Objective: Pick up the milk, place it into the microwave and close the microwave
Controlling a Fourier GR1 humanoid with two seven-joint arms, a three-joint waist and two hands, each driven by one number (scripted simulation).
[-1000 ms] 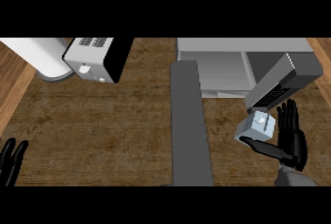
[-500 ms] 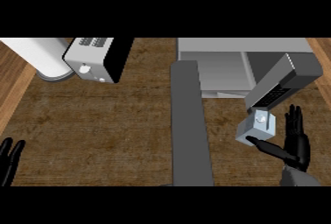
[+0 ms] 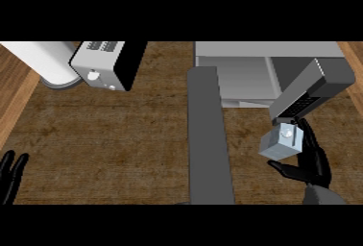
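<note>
Two hands enter from the lower edge of the head view, over a brown wood-grain worktop (image 3: 106,144).

Right hand (image 3: 313,166): held at the right side of the view, in front of the microwave. Its fingers (image 3: 312,144) run up along the right side of the milk (image 3: 280,144) and the thumb lies under the carton's lower edge, but the hand is still open and the carton is not yet gripped. The milk is a small pale blue-grey carton, standing on the worktop.

Milk position: outside the microwave (image 3: 241,79), just below the near end of the grey block with the dark key panel. Whether carton and block touch cannot be told.

Microwave: at the upper right, its door swung out toward the viewer and standing open, dark key panel on the grey block at the right; the pale inside shows to the right of the door.

Left hand (image 3: 10,175): at the lower left edge, fingers straight and pointing up, resting and holding nothing, well apart from the milk.

Other items: a toaster (image 3: 106,65) at the upper left and a white cylinder (image 3: 46,62) just beside it on its left.
</note>
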